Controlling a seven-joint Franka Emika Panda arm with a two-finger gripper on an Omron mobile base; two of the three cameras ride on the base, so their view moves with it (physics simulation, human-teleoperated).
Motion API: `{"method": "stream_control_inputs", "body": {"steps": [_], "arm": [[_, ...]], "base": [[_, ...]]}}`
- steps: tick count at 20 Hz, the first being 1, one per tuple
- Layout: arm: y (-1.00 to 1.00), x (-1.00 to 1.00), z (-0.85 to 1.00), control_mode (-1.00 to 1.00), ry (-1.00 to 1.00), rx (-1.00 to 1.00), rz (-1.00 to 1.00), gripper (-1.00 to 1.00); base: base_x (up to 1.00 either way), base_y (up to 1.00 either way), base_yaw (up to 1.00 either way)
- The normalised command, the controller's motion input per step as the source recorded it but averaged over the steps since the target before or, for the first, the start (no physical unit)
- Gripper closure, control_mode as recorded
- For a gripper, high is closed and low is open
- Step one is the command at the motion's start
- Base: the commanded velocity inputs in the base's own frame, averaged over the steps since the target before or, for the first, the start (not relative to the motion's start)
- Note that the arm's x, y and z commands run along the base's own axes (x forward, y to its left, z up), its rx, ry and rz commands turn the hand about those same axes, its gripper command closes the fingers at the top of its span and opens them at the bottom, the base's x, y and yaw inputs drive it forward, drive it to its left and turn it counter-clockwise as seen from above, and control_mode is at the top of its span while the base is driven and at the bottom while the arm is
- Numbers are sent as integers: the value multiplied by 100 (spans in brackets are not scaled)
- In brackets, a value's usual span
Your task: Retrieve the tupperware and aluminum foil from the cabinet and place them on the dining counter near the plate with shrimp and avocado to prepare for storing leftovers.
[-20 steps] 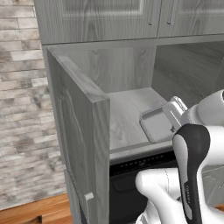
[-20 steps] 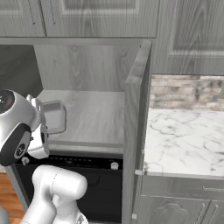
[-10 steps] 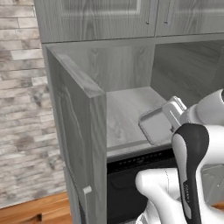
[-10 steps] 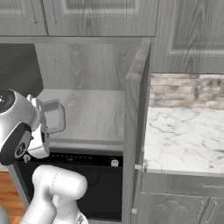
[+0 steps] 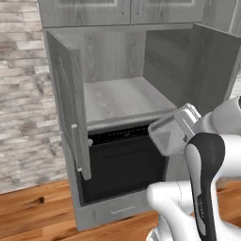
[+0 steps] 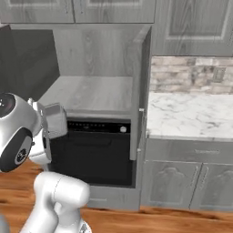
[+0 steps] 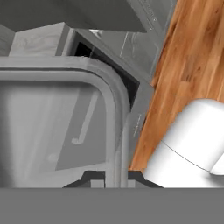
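Tupperware: pale grey container, which your gripper is grasping by the rim, tilted in the air. Cabinet: beyond the gripper, door open, you see its shelf bare. Wood floor: below.

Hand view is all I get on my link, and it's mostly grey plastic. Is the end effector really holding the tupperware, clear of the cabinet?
Observer: Yes. In the left base view the tupperware is lifted off the shelf, in front of the cabinet, tilted.
Operator: Is the foil box on that shelf?
Observer: None shows on the part of the shelf seen from either base view.
Operator: What's to the right of the cabinet?
Observer: A marble worktop with a stone backsplash, in the right base view.
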Motion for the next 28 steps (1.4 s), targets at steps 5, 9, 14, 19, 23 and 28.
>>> {"method": "stream_control_inputs", "body": {"steps": [5, 9, 14, 19, 23, 28], "arm": [[0, 0, 0, 100, 0, 0, 0, 100], [0, 0, 0, 100, 0, 0, 0, 100], [0, 0, 0, 100, 0, 0, 0, 100], [0, 0, 0, 100, 0, 0, 0, 100], [0, 0, 0, 100, 0, 0, 0, 100], [0, 0, 0, 100, 0, 0, 0, 100]], "base": [[-90, -30, -21], [-63, -39, -52], [-26, -5, -73], [-5, 0, -85], [-29, 0, -80], [-57, 0, -73]]}}
